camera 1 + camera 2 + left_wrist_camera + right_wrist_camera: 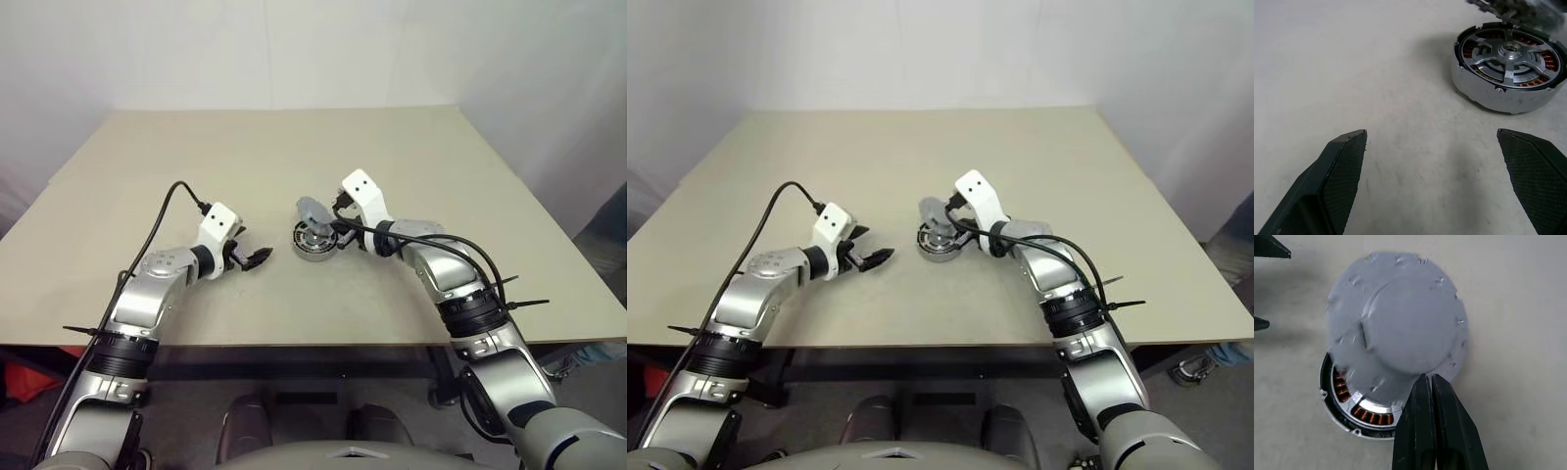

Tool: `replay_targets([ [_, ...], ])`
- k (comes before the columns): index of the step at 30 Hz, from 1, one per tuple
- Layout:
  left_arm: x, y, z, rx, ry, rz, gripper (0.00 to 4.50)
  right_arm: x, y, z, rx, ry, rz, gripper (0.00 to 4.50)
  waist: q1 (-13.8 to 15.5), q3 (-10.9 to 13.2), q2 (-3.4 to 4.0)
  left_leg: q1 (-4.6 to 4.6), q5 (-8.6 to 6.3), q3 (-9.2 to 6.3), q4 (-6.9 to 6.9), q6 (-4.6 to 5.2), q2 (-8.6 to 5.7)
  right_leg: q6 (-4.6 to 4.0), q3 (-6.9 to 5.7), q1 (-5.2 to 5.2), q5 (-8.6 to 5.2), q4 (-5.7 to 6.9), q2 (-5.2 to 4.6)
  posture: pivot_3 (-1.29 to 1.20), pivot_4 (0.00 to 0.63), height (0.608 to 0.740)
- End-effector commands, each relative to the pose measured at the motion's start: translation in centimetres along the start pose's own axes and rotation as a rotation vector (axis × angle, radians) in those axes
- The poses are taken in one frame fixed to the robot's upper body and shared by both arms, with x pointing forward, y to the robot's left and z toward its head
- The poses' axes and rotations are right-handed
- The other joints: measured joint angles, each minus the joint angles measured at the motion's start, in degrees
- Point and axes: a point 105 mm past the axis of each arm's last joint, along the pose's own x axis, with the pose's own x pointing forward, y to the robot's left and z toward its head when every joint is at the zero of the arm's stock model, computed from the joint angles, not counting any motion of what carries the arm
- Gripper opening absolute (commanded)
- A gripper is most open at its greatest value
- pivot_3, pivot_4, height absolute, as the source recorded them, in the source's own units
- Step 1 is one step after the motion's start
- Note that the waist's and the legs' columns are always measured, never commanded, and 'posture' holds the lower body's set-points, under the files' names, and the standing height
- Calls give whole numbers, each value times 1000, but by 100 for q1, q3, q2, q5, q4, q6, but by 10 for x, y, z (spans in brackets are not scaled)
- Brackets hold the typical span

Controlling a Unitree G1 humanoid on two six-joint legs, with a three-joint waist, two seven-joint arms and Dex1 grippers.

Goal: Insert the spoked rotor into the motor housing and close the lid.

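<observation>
- While the right gripper (1431,382) pinches the lid (1400,323) by its edge, the lid hangs tilted over the motor housing (1508,68).
- Left gripper (257,258) stands wide and empty, near the housing.
- Spoked rotor (1509,51) sits inside the housing.

The motor housing (1508,73), a short round metal ring with copper-brown windings showing inside, sits flat on the table (294,147) near its middle. The spoked rotor (1511,54), a silver wheel with spokes running to a central hub, lies seated level inside it. The lid (1398,318), a flat round grey disc, hangs tilted just above the housing's far-left side, pinched at its rim by the right claw (1430,382), covering part of the housing while the near windings stay exposed.
</observation>
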Motion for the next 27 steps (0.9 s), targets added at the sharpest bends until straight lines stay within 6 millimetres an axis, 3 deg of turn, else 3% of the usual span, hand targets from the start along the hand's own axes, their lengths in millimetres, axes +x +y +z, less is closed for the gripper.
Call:
replay_targets([
  [1,-8,8,18,43,-47,28,4500,5,9,9,-29,-32,15,58,1,0,0,1,0,0,0,0,1,1,0,0,0,0,2,0,0,740],
  [7,-12,13,19,53,-40,37,4500,13,12,-8,-40,7,8,58,5,-1,-1,1,0,0,0,0,-1,3,2,1,-2,0,1,0,0,740],
  [12,-12,13,19,54,-38,39,4500,8,2,-7,-47,-5,-31,58,5,-2,-3,3,0,-1,0,0,-1,3,3,2,-2,0,1,0,0,740],
  [20,-6,8,18,47,-45,27,4500,-18,-55,50,-55,-178,-303,58,5,-1,-2,1,1,0,0,-1,-2,4,4,0,-2,0,1,0,0,740],
  [23,-4,7,19,46,-48,20,4500,-20,-59,68,-36,-240,-312,58,3,-1,-3,2,1,0,0,-2,-1,4,4,0,-2,0,2,0,0,740],
  [27,-1,7,21,48,-51,15,4500,-5,-44,69,1,-247,-222,58,2,-2,-3,1,1,0,-5,-2,-1,-12,3,-1,6,0,4,0,0,740],
])
